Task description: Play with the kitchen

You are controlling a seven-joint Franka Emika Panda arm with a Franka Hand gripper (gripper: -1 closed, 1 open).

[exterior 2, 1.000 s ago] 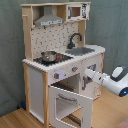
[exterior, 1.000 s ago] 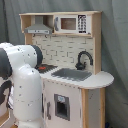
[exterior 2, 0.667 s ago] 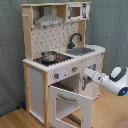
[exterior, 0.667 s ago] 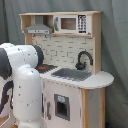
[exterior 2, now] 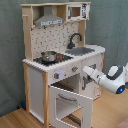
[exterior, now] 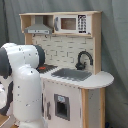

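- The tall toy kitchen of pale wood and white panels [exterior 2: 55, 60] is seen standing on the floor in both exterior views; its long axis is upright.
- On the stovetop at the second exterior view's left, a small metal pot [exterior 2: 49, 56] is set; what it holds cannot be told.
- The windowed oven door [exterior 2: 67, 106] is hung open, swung outward to the side.
- The grey sink [exterior 2: 82, 50] is sunk in the counter; nothing is made out inside it.
- The claw [exterior 2: 88, 70] is held just beside the knob panel, the kitchen lying toward the second exterior view's left of it; whether it is wide or narrow cannot be told.
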